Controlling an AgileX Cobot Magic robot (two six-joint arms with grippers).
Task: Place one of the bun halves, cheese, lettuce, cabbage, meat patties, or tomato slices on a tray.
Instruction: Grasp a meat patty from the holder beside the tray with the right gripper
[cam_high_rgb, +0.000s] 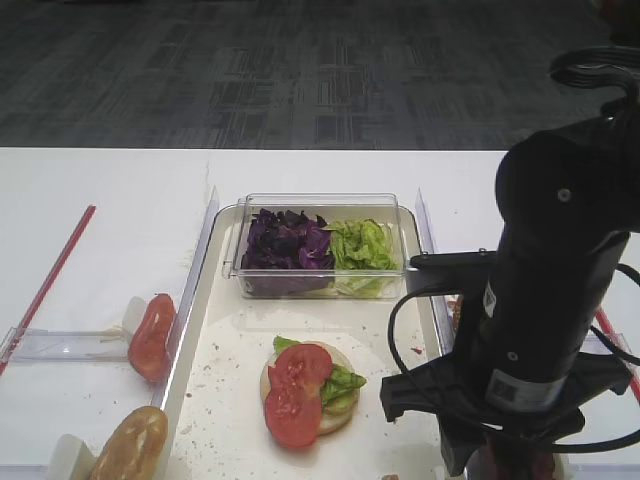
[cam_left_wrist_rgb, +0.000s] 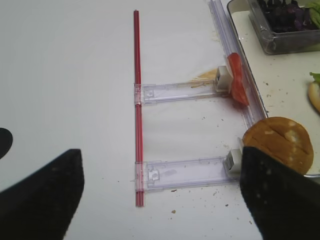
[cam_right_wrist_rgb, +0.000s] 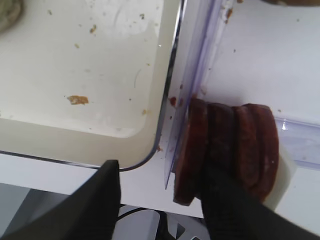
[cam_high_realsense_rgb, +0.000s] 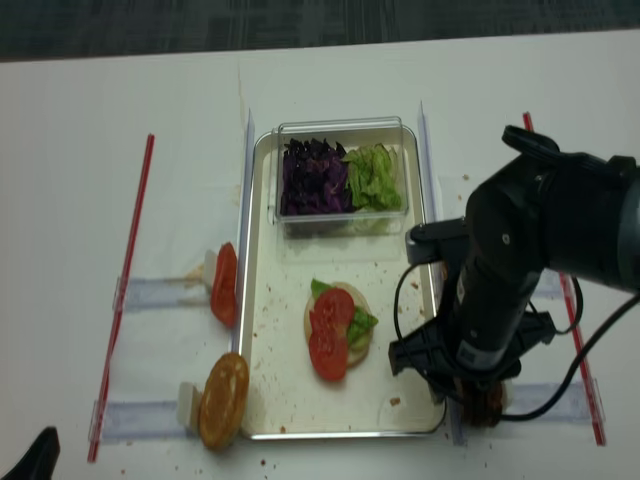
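Right claw parted astride meat patties; clear box holds cabbage, lettuce.

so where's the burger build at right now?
Done: a bun half on the tray carries lettuce and two tomato slices. In hand: the right gripper straddles the first of the meat patties standing beside the tray, jaws open, nothing lifted. Left: grip a patty and move it onto the stack. The left gripper idles, open.
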